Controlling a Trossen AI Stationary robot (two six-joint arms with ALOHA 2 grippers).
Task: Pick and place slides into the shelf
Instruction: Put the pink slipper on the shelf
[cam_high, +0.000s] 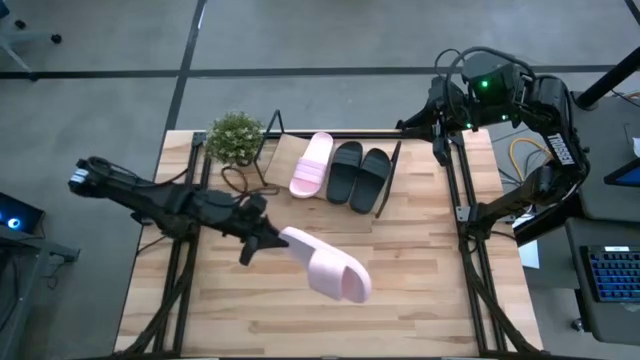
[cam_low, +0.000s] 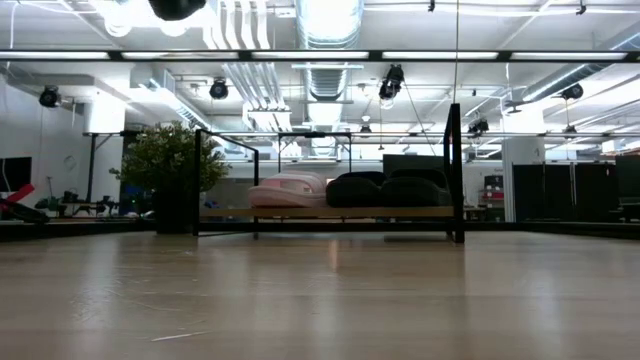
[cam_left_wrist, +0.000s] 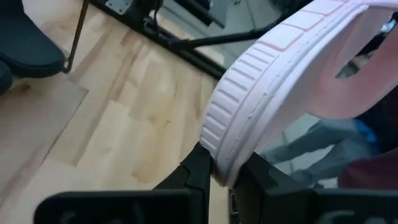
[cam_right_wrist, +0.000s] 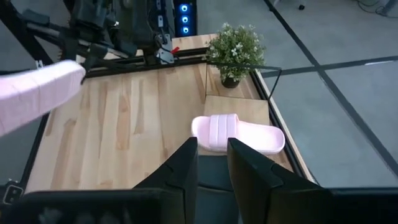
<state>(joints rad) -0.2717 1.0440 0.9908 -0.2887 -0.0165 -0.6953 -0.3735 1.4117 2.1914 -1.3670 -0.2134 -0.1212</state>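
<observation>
From the high view we count four slides: one pale pink slide (cam_high: 311, 165) and two black slides (cam_high: 360, 176) lie side by side on the shelf (cam_high: 283, 158) at the bench's (cam_high: 420, 270) far edge, beside one potted plant (cam_high: 235, 138) at the far left corner; the second pink slide (cam_high: 328, 265) hangs over the bench's middle, its heel pinched in the left gripper (cam_high: 270, 238); the right gripper (cam_high: 440, 118) waits past the far right corner.

In the low view we see three slides resting on the shelf board, pink one left of the two black.

The left wrist view shows both fingers (cam_left_wrist: 198, 171) clamped tight on the raised slide's ribbed heel.

In the right wrist view the fingers (cam_right_wrist: 184, 163) stand slightly apart, holding nothing, above the shelf.
</observation>
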